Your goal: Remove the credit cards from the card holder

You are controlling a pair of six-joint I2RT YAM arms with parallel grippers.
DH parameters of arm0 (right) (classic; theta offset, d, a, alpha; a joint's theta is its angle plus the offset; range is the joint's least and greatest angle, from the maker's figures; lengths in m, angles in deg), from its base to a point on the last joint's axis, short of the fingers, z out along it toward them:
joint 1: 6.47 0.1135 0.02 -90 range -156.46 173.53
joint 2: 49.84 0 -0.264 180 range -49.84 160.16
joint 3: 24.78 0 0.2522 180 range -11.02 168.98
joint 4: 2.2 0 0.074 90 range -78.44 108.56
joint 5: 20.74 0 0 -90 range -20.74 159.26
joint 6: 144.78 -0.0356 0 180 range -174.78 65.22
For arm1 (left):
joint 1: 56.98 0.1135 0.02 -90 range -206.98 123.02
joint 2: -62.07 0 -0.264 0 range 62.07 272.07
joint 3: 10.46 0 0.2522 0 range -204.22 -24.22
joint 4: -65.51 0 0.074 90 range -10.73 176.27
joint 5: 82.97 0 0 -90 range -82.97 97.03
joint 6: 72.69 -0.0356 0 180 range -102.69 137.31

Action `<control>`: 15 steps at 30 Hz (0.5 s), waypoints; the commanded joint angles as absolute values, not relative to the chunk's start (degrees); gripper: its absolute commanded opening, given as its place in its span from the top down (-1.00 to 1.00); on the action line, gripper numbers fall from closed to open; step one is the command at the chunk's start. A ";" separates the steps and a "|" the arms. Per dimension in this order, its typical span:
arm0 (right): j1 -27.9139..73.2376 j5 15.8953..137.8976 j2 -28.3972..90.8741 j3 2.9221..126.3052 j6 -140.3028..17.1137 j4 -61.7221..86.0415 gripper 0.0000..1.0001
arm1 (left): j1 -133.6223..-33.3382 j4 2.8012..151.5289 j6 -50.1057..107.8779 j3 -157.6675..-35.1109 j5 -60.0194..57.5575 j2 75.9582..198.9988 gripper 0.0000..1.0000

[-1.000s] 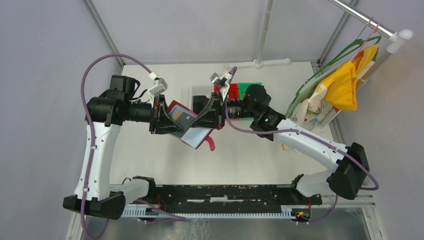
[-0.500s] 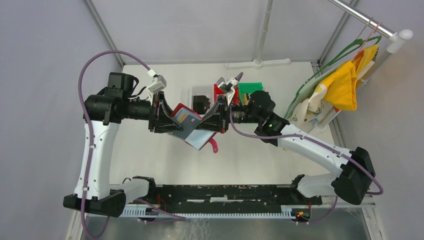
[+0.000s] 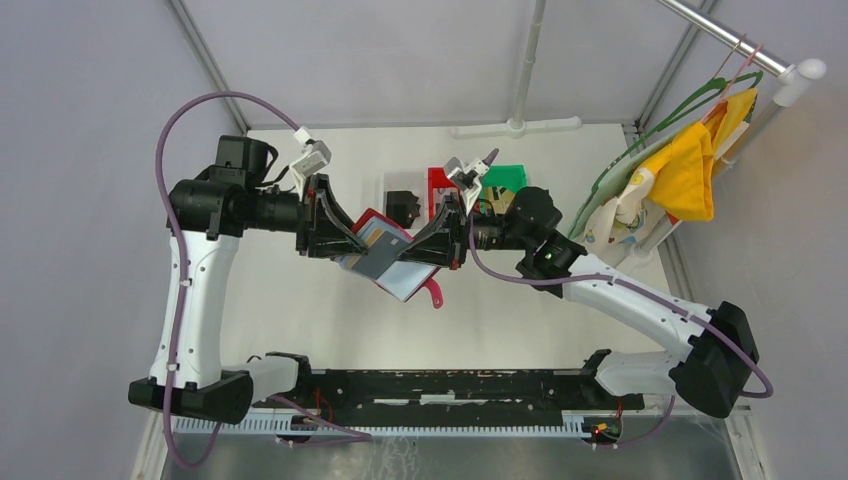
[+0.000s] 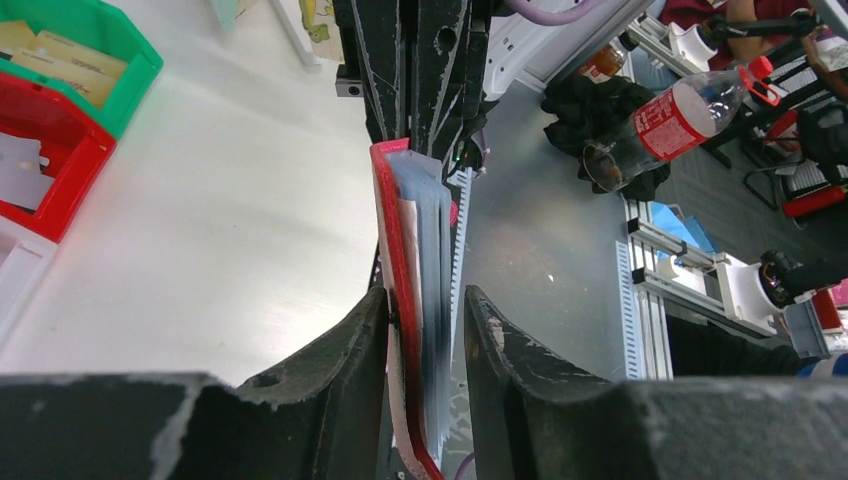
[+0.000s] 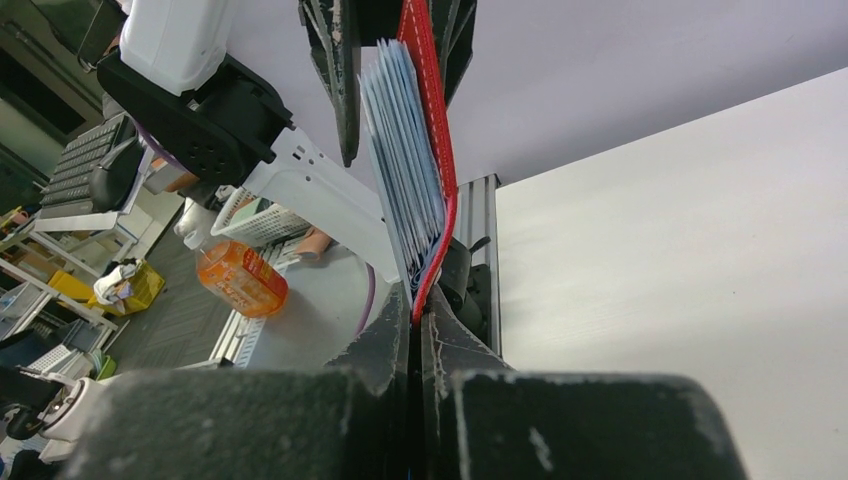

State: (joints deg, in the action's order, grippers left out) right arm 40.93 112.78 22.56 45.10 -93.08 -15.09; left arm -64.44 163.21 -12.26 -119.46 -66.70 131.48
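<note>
Tabletop (image 3: 300, 320) below: right gripper (image 3: 435, 245) is clamping card holder (image 3: 410, 282) aloft. Credit cards (image 3: 385, 250) are tucked in the card holder, between left gripper's fingers.

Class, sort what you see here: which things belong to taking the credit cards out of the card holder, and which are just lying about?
Part of the job:
card holder
credit cards, tucked inside it

Just lying about:
red bin
green bin
small black object
yellow cloth, hanging at the right
</note>
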 commanded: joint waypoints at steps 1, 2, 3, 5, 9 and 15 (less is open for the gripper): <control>40.45 114.01 20.53 44.61 -92.97 -19.99 1.00 | -64.44 163.01 -10.45 -122.58 -72.37 132.00 0.21; 40.45 113.99 20.48 44.61 -93.03 -20.03 1.00 | -64.45 162.72 -10.18 -122.73 -72.46 132.11 0.21; 40.47 113.99 20.51 44.61 -93.13 -20.18 1.00 | -64.37 162.33 -9.87 -122.70 -72.57 132.12 0.21; 40.46 114.25 20.56 44.61 -93.37 -20.71 1.00 | -64.40 160.58 -7.77 -122.07 -72.97 132.00 0.21; 40.48 114.79 20.24 44.23 -93.14 -21.85 1.00 | -64.39 157.23 -4.90 -121.40 -73.39 131.54 0.21; 40.69 115.22 19.57 43.79 -94.22 -24.67 1.00 | -64.37 147.05 3.99 -117.70 -70.91 129.17 0.23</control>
State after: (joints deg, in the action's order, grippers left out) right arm 40.71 113.83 22.08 43.90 -93.13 -17.91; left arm -64.44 156.02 -4.65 -119.51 -69.59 131.81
